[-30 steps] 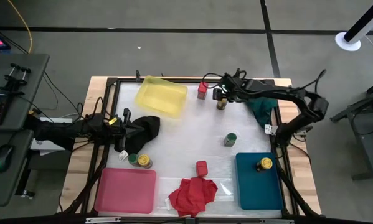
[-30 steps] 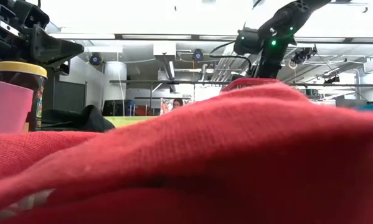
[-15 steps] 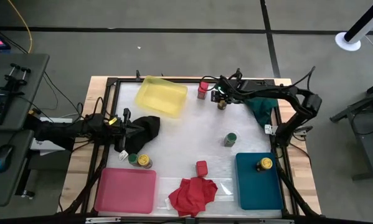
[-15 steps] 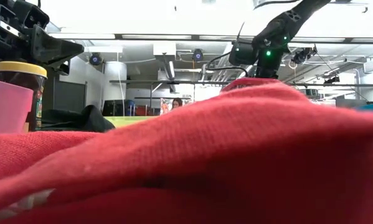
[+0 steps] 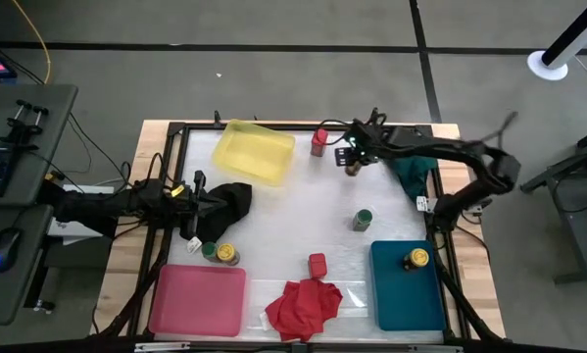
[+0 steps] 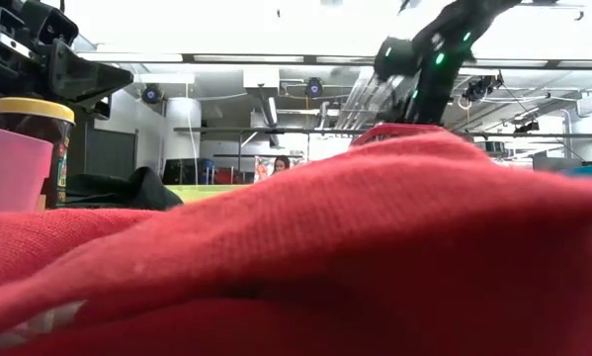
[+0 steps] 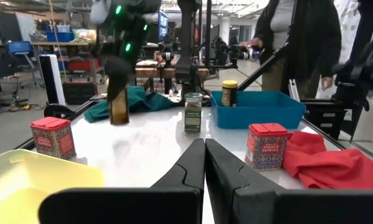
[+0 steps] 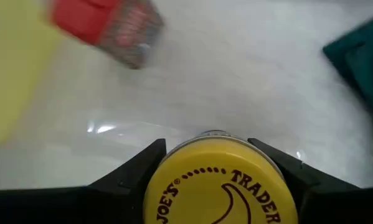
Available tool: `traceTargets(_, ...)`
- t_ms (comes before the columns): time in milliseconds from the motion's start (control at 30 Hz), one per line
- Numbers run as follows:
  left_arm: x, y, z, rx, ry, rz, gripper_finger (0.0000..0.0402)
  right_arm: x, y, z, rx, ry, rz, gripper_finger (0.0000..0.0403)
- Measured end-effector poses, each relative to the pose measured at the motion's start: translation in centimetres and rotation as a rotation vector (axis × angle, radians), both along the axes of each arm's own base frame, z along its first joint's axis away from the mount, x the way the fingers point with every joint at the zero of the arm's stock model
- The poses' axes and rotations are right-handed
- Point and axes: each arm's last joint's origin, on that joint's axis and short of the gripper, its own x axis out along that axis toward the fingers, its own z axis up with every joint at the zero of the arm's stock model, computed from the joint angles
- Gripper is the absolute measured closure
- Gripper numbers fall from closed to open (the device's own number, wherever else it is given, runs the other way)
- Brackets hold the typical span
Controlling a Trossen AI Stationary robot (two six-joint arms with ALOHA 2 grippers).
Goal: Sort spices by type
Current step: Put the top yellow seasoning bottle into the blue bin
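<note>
My right gripper (image 5: 351,157) is near the table's far edge, shut on a yellow-lidded jar (image 5: 351,168), with a red box (image 5: 318,143) just to its left. My left gripper (image 5: 199,182) waits shut by the black cloth (image 5: 230,204) at the left. A second yellow-lidded jar (image 5: 415,259) stands in the teal tray (image 5: 407,294). A third (image 5: 228,256) stands beside a green-lidded jar (image 5: 209,250) near the pink tray. Another green-lidded jar (image 5: 363,219) and a red box (image 5: 317,264) stand on the bare table. My right gripper pinches the jar at its yellow lid (image 8: 220,186), one finger (image 8: 133,171) on each side of the rim. It comes from above, pointing down. The jar is upright below the fingers (image 7: 118,99). Whether its base is off the table, I cannot tell.
The yellow tray (image 5: 255,150) lies at the far left and the pink tray (image 5: 199,299) at the near left. A green cloth (image 5: 411,169) lies right of my right gripper, and a red cloth (image 5: 303,306) sits at the near edge. It fills the low view.
My right arm has shifted at the far edge. Its wrist swung a little toward the table's left, then back right and slightly up, and the gripper has only just closed on the jar. The jar's place has changed only slightly.
</note>
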Motion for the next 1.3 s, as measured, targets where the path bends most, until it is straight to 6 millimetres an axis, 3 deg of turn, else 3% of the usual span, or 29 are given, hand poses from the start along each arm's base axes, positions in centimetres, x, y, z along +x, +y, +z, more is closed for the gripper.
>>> traceTargets(233,0.0,0.0,0.0,0.000,0.000,0.000,0.0401,-4.0,5.2,7.7,-0.042,-0.312,0.266,0.0200)
traceTargets(400,0.0,0.0,0.0,0.000,0.000,0.000,0.0401,-5.5,11.4,10.3,0.144,-0.514,0.516,0.0200)
traceTargets(533,0.0,0.0,0.0,0.000,0.000,0.000,0.0401,-5.4,17.0,9.7,0.379,-0.463,0.613,0.0200)
traceTargets(700,0.0,0.0,0.0,0.000,0.000,0.000,0.0401,-6.2,23.7,7.8,0.623,-0.240,0.674,0.0200)
traceTargets(900,0.0,0.0,0.0,0.000,0.000,0.000,0.0401,-8.4,29.4,5.5,0.721,0.002,0.541,0.0200)
traceTargets(1133,0.0,0.0,0.0,0.000,0.000,0.000,0.0401,-9.7,32.8,2.3,0.644,0.197,0.371,0.0200)
traceTargets(1300,0.0,0.0,0.0,0.000,0.000,0.000,0.0401,-8.6,32.6,2.2,0.495,0.051,0.336,0.0200)
